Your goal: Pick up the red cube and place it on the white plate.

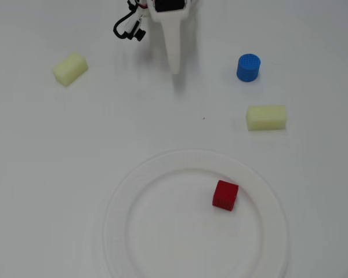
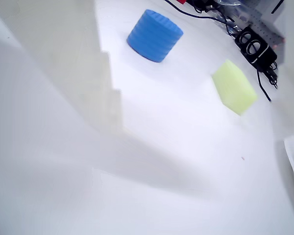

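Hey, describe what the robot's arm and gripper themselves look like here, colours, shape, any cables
In the overhead view the gripper is plain white plastic, a long finger tapering to a blunt tip. Looped black cables hang beside the arm's base, with a hint of red wiring near them. In the wrist view a finger appears off-white with a stepped, stair-like edge. No markings are visible.

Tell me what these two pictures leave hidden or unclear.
- The gripper: the overhead view shows one white finger; whether it is open cannot be told.
- The red cube and white plate: the wrist view's right edge cuts both to slivers.
- Left half of the wrist view: a blurred white gripper finger blocks the table.
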You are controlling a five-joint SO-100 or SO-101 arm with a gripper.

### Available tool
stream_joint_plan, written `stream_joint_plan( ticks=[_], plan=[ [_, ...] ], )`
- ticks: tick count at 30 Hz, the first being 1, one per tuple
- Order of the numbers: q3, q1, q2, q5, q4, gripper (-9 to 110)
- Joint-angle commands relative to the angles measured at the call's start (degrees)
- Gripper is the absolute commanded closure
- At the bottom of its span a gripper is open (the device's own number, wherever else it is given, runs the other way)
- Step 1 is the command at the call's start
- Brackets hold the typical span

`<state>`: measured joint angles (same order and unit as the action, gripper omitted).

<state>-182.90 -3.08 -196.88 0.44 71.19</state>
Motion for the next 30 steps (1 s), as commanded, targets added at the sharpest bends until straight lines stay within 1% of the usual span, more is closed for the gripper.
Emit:
stream_joint_plan(
  ticks=[1, 4, 12, 16, 18, 19, 20, 30],
  plan=[
    [-0.3, -0.6, -0.6, -0.4, 0.6, 91],
    [-1.1, -0.5, -0.6, 0.0, 0.3, 102],
    [-2.0, 0.2, -0.6, 0.9, -0.1, 102],
    [-2.0, 3.3, -0.5, 3.6, -0.2, 102],
    [-2.0, 5.3, -0.4, 5.0, -0.2, 99],
    [-2.0, 5.4, -0.4, 5.1, -0.3, 95],
    [-2.1, 5.4, -0.4, 4.7, -0.3, 95],
    [-2.1, 5.4, -0.4, 4.7, -0.3, 94]
  ],
)
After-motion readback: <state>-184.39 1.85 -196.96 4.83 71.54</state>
